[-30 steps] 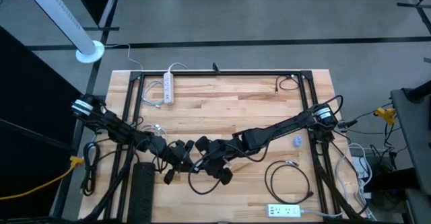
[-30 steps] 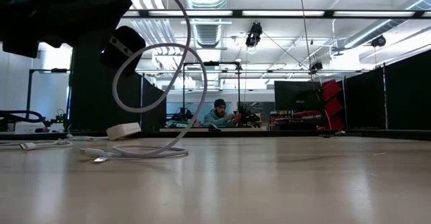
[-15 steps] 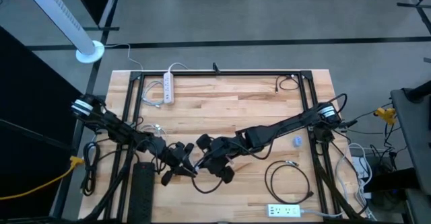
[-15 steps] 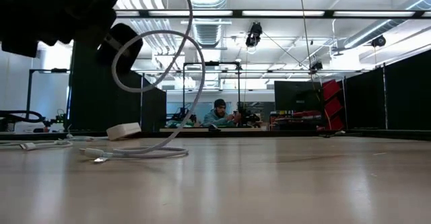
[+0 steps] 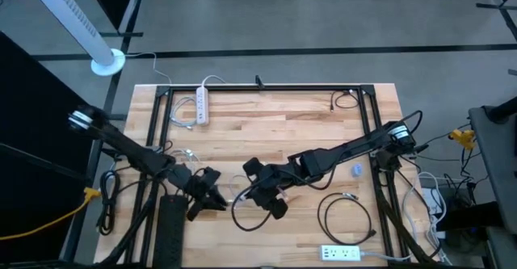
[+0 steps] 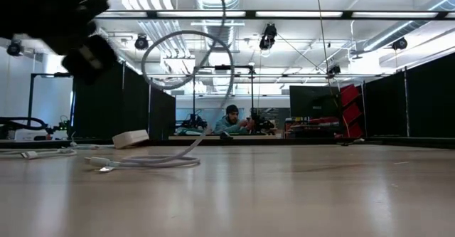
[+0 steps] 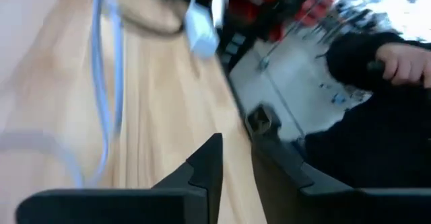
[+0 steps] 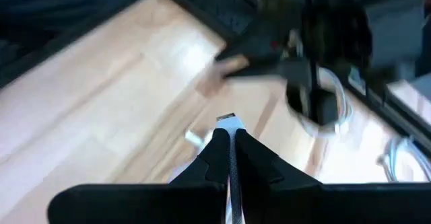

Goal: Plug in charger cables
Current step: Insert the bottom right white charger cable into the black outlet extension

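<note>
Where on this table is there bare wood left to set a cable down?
Free: the wide centre strip of the table, between the white power strip at the far left and the small black cable at the far right. Crowded: the near middle, where the left end effector and right end effector hover apart, and the black cable loop.

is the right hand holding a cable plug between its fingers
Yes: in the right wrist view the right hand is shut on the white cable, its silver plug end poking out past the fingertips.
</note>
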Action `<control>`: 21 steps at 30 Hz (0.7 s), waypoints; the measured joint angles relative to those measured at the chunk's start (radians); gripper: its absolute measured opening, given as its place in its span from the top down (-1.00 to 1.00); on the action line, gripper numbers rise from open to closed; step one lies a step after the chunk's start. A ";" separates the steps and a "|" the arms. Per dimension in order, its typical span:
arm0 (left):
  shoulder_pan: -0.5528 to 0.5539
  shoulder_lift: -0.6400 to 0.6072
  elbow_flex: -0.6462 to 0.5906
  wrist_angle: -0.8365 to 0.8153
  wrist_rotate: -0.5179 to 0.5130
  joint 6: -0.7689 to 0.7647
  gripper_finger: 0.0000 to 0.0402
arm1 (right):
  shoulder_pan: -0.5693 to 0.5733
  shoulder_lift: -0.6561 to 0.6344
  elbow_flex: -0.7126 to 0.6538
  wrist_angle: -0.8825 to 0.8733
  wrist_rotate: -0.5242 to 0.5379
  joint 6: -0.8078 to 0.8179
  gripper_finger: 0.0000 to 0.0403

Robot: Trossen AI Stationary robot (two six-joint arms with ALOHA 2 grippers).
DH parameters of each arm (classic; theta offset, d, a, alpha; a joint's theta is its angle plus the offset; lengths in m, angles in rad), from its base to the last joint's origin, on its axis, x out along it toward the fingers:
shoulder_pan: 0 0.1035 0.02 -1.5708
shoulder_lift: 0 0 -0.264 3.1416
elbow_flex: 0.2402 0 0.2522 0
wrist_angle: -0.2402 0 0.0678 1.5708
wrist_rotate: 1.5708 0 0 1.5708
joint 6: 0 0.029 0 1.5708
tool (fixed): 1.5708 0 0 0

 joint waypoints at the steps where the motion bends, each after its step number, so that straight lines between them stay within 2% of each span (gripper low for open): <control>1: -0.023 -0.031 0.017 -0.101 -0.009 -0.053 0.75 | 0.001 0.000 0.000 -0.017 0.012 0.006 1.00; 4: -0.105 -0.078 0.092 -0.444 -0.020 -0.253 0.86 | 0.009 0.001 0.000 -0.066 0.045 0.036 1.00; 7: -0.193 -0.073 0.206 -0.776 -0.016 -0.464 0.96 | 0.013 0.001 0.000 -0.070 0.057 0.059 1.00; 11: -0.275 -0.022 0.369 -1.103 0.040 -0.631 0.99 | 0.014 0.002 0.000 -0.058 0.076 0.063 1.00; 14: -0.310 0.032 0.462 -1.190 0.046 -0.648 1.00 | 0.013 0.002 0.000 -0.050 0.087 0.076 1.00; 17: -0.336 0.099 0.499 -1.212 0.071 -0.651 1.00 | 0.015 0.002 0.000 -0.058 0.093 0.105 1.00; 21: -0.376 0.203 0.496 -1.232 0.215 -0.638 1.00 | 0.025 0.002 0.000 -0.064 0.102 0.113 1.00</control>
